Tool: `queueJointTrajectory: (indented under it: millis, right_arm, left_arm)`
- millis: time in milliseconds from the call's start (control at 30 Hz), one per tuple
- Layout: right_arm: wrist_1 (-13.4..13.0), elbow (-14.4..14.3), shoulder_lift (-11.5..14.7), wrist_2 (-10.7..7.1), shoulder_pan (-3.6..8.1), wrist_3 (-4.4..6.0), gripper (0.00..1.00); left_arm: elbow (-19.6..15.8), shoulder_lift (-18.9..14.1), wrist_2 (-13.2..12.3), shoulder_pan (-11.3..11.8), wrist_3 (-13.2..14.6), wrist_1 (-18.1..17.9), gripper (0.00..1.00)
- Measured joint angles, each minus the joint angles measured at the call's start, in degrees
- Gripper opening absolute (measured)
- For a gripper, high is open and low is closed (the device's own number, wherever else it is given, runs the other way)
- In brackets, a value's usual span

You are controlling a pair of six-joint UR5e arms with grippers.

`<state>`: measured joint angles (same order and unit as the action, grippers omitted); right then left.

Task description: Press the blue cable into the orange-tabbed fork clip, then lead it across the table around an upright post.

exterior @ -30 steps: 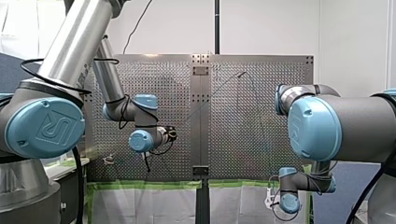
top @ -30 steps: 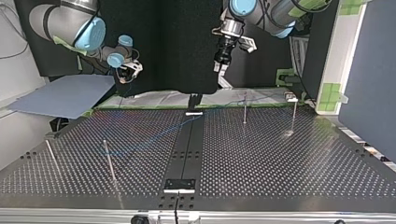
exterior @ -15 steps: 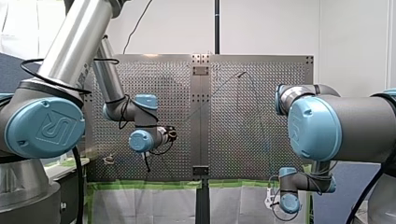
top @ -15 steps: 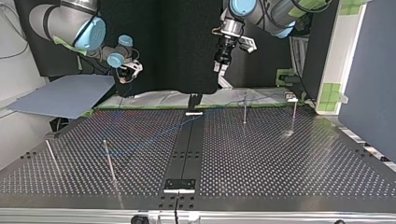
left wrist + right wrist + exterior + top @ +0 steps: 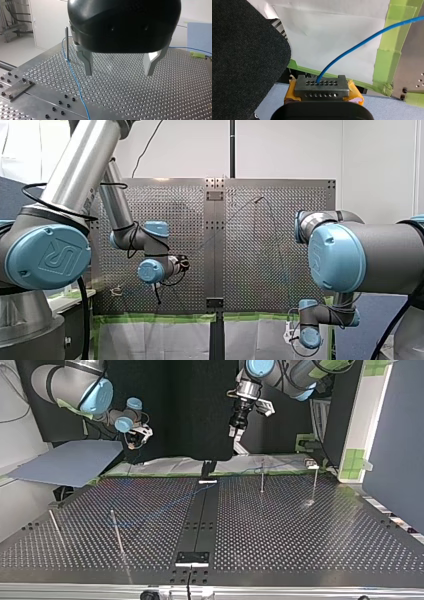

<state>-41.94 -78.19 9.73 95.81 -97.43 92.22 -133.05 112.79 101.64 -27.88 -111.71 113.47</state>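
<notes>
The blue cable [image 5: 362, 40] runs out from between the yellow-padded fingers of my right gripper [image 5: 321, 86], which is shut on it, off the table's edge over white paper. In the top view this gripper [image 5: 133, 442] hangs at the back left. The cable [image 5: 165, 505] lies slack across the perforated table [image 5: 300, 550]. My left gripper [image 5: 119, 72] hovers open above the plate, nothing between its metal fingers [image 5: 87, 62]. Beside it the cable [image 5: 75, 80] passes an upright post [image 5: 66, 42]. A small clip [image 5: 311, 464] sits at the top view's back right; its tab colour is unclear.
Thin upright posts stand at the top view's right [image 5: 261, 477] [image 5: 315, 485] and left [image 5: 116, 532] [image 5: 55, 527]. A black centre strip [image 5: 200, 520] divides the plate. Green tape [image 5: 387, 62] lines the table's edge. A blue sheet [image 5: 70, 462] lies at the back left.
</notes>
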Motion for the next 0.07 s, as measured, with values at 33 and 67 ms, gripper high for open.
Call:
queueJointTrajectory:
  millis: [33,67]
  right_arm:
    - [0.0,0.0,0.0,0.0,0.0,0.0,0.0]
    - [0.0,0.0,0.0,0.0,0.0,0.0,0.0]
  left_arm:
    - [0.0,0.0,0.0,0.0,0.0,0.0,0.99]
    - [0.0,0.0,0.0,0.0,0.0,0.0,0.99]
